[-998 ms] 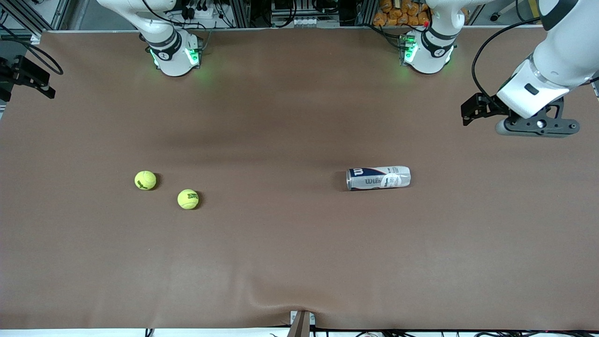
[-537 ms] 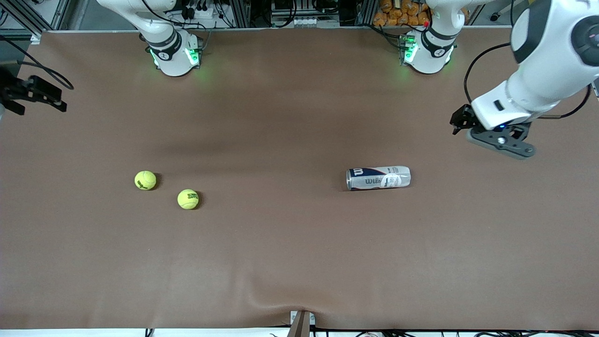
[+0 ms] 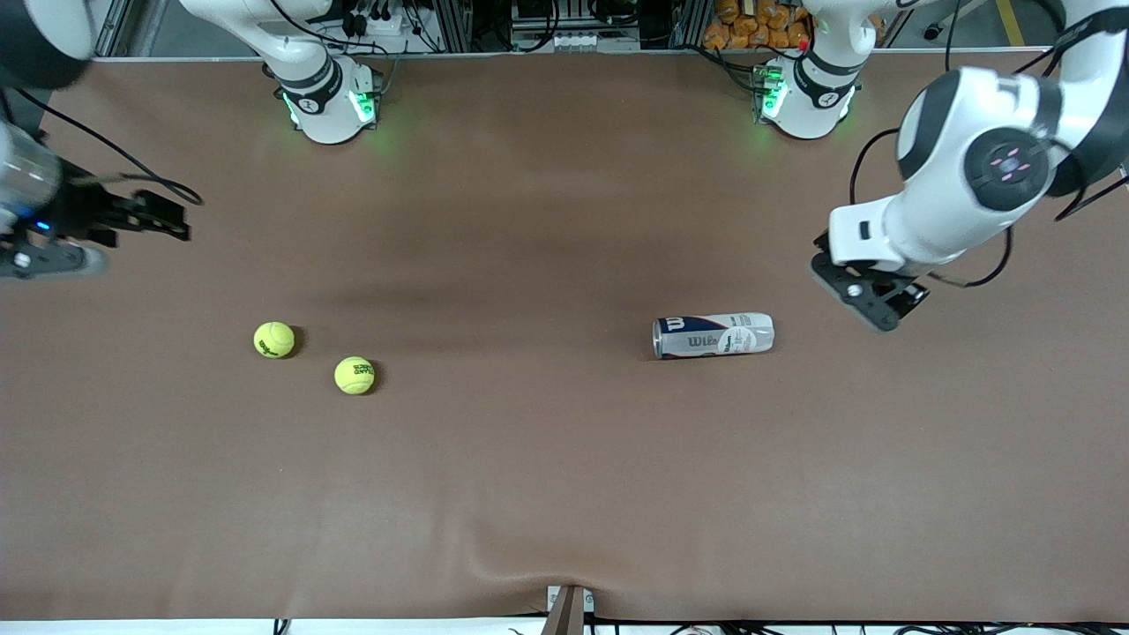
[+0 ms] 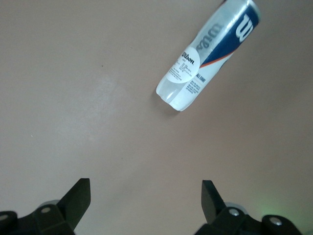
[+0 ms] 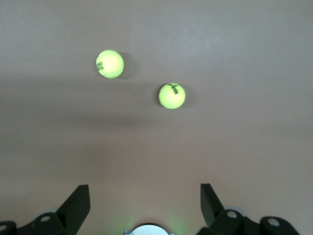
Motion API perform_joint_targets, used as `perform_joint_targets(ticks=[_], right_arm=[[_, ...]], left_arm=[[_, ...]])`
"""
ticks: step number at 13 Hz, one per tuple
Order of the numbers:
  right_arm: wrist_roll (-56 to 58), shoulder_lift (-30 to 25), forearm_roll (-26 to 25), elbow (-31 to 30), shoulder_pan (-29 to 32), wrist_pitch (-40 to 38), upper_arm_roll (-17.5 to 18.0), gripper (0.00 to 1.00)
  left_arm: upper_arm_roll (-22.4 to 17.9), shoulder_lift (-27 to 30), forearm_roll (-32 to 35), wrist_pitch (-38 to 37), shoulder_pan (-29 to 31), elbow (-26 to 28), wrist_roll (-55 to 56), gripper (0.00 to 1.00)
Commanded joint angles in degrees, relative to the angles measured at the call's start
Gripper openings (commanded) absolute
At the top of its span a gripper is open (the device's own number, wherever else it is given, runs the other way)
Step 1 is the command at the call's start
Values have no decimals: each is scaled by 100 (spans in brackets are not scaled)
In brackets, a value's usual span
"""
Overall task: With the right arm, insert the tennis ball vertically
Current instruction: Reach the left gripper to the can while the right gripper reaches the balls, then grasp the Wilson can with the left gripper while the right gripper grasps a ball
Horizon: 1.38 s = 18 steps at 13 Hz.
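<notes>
Two yellow tennis balls lie on the brown table, one (image 3: 274,339) a little farther from the front camera than the other (image 3: 355,376); both show in the right wrist view (image 5: 172,96) (image 5: 110,63). A Wilson ball can (image 3: 713,335) lies on its side toward the left arm's end and shows in the left wrist view (image 4: 208,54). My right gripper (image 3: 181,218) (image 5: 145,198) is open and empty, in the air at the right arm's end, apart from the balls. My left gripper (image 3: 869,300) (image 4: 145,196) is open and empty, high in the air, off to the side of the can.
The two arm bases (image 3: 328,106) (image 3: 804,97) stand along the table's edge farthest from the front camera. A small bracket (image 3: 569,608) sits at the edge nearest that camera. The brown mat (image 3: 529,459) has a slight ripple near that bracket.
Both arms have swung in from the table's ends. The left gripper has come down a little toward the can, still well above it; the right gripper has moved in toward the balls. Balls and can have not moved.
</notes>
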<state>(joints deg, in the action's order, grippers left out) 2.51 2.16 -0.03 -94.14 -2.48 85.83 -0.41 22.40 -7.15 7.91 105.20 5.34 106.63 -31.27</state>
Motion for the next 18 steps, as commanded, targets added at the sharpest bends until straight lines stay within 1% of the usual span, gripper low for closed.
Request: perform_joint_targets(ticks=[1,3,5,6,7,8,10,11,13,15,17,18], right_arm=[[-190,310,3,124,-200,39,-20,100],[-207,512,56,124,-270,258,-20,100],[-723,749,179,124,-305,486,-20,100],[-935,864,205,124,-410,653,-20,100],[-1128,1013,232,124,-489,846,-20,100],[-1330,1171,284,124,-507,1005,-20,100],[-1674,1373,503,106,-525,1391,-20,100],[-1753,1505,530,106,-577,1506,-20,100],[-1789,1742,522,89,-744,1848,-29,100],[-1789,2050,522,71,-754,2375,-29,100],[-1789,2253,522,62,-806,2596,-29,100],[-1789,2358,522,62,-798,2727,-29,100]], left_arm=[[37,-250,509,9,-366,-55,-55,100],[37,-523,667,-8,-472,-72,-160,100],[63,-620,773,-35,-673,-81,-458,100],[63,-638,1034,-35,-979,-81,-468,100],[63,-725,1489,-43,-1226,-90,-416,100],[63,-865,1781,-43,-1341,-98,-424,100],[63,-1085,1863,-44,-1334,-99,-459,100],[63,-1156,1872,-44,-1290,-99,-486,100],[63,-1340,2003,-44,-1343,-99,-503,100],[63,-1639,2126,-17,-1246,-99,-521,100],[54,-1798,2355,-17,-1324,-99,-495,100],[54,-1825,2364,-26,-1316,-90,-495,100]])
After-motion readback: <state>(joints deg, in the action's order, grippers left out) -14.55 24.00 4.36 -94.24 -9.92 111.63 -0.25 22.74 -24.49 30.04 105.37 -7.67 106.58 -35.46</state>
